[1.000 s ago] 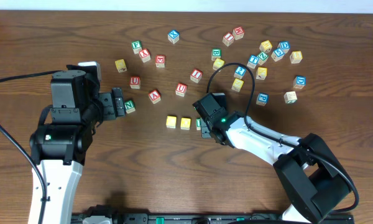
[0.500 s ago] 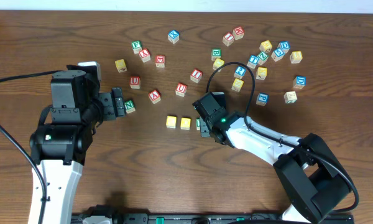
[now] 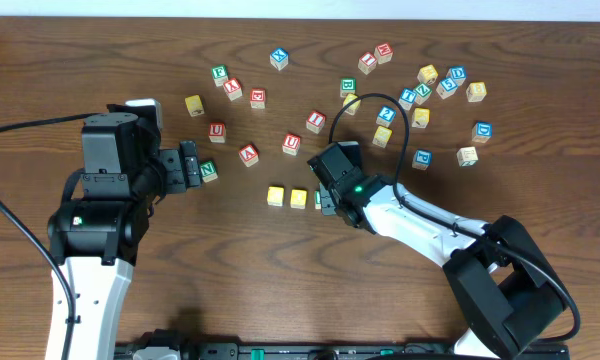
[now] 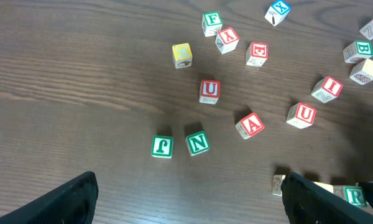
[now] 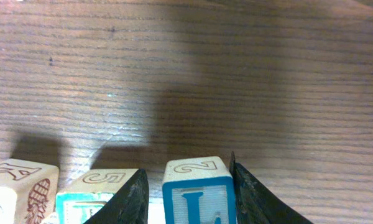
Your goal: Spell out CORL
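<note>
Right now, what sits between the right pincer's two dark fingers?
A wooden cube with a blue L stands between the fingers of the right pincer; the right wrist view shows it. Whether they squeeze it is unclear.

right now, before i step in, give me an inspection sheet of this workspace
surface: brown wooden table, no spill seen
job's things: yellow-topped cubes side by side; green R cube next in the row; blue L cube between the right fingers
clutter: many loose letter cubes scattered beyond the row, among them a red U cube, red A cube and green N cube
grippers: left gripper open and empty; right gripper straddles the blue L cube, with a slim gap on one side
cables: black cable trails off the left arm
surroundings: pale strip along the far table edge; nothing else seen
</note>
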You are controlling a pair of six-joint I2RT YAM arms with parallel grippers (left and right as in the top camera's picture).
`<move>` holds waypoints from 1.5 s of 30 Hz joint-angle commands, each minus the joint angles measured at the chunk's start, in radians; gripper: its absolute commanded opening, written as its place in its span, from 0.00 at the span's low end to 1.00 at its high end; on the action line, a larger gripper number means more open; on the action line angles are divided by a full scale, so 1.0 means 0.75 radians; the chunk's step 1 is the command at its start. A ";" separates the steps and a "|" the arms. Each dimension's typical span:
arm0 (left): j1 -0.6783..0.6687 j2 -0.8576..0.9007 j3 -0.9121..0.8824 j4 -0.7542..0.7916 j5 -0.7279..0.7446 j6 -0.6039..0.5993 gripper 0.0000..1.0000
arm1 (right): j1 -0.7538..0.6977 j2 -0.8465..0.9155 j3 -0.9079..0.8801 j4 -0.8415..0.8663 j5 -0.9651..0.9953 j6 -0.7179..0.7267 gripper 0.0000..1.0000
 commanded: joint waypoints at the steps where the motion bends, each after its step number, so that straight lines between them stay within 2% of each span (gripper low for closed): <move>1: 0.007 -0.002 0.022 -0.001 0.003 0.018 0.92 | 0.009 -0.053 0.041 -0.022 0.058 -0.014 0.37; 7: 0.007 -0.002 0.022 -0.001 0.003 0.018 0.93 | 0.009 -0.152 0.044 -0.063 0.083 -0.014 0.39; 11: 0.007 -0.002 0.022 -0.001 0.003 0.018 0.93 | 0.008 -0.230 0.044 -0.099 0.128 -0.013 0.36; 14: 0.007 -0.002 0.022 -0.001 0.003 0.018 0.93 | 0.002 -0.257 0.044 -0.129 0.140 -0.008 0.20; 16: 0.007 -0.002 0.022 -0.001 0.003 0.019 0.93 | -0.007 -0.257 0.044 -0.185 0.157 0.041 0.01; 23: 0.007 -0.002 0.022 -0.001 0.003 0.018 0.93 | -0.026 -0.257 0.018 -0.269 0.161 0.131 0.01; 36: 0.007 -0.002 0.022 -0.001 0.003 0.018 0.93 | -0.025 -0.122 -0.056 -0.159 0.161 0.181 0.01; 45: 0.007 -0.002 0.022 -0.001 0.003 0.018 0.93 | -0.025 -0.121 -0.067 -0.145 0.176 0.182 0.01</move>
